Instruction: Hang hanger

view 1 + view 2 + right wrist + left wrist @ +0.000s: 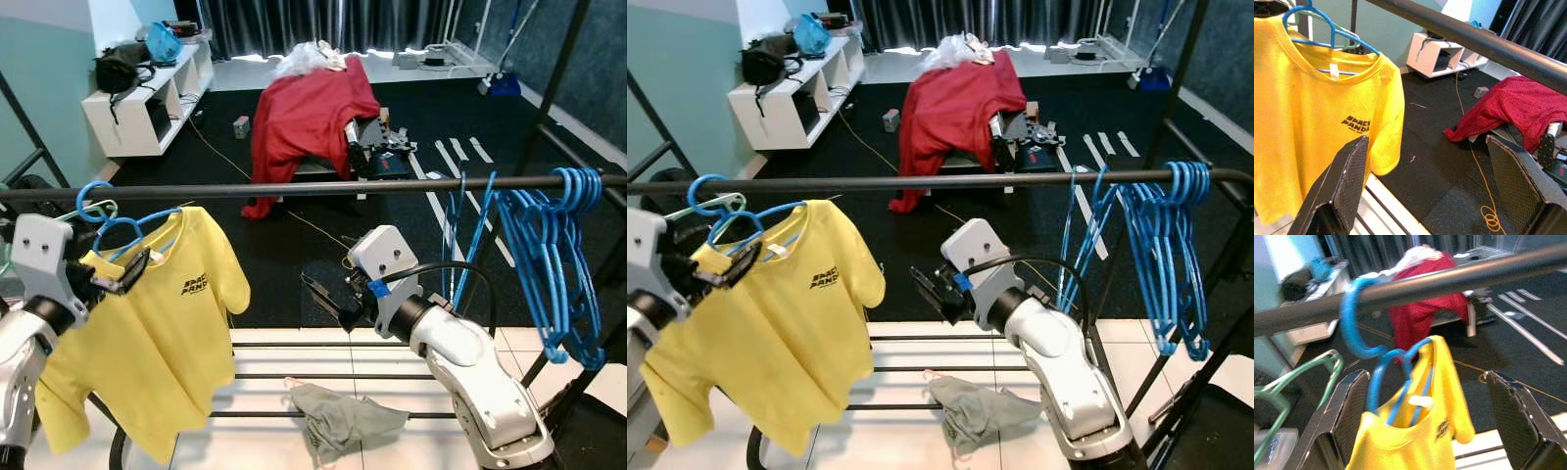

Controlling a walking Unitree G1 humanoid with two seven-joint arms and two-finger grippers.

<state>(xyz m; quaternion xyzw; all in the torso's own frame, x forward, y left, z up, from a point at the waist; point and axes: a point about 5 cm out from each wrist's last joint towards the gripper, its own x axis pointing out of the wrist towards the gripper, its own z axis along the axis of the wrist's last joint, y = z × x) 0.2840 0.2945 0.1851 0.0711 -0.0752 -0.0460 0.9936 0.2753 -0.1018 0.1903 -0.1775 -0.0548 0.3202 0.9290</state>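
Rail: a dark clothes rail runs across the scene; everything below is placed against it.
Hanger: a blue hanger carries a yellow T-shirt, its hook looped over the rail near the robot's left end.
Left gripper: the left gripper sits just below the rail, fingers spread wide on either side of the shirt's collar, touching nothing.
Right gripper: the right gripper hangs below the rail's middle, fingers apart and empty.
Spare hangers: a bunch of blue hangers hangs at the rail's right end.
Beyond the rail: a red cloth drapes over furniture.
Under the rail: a grey garment lies crumpled.
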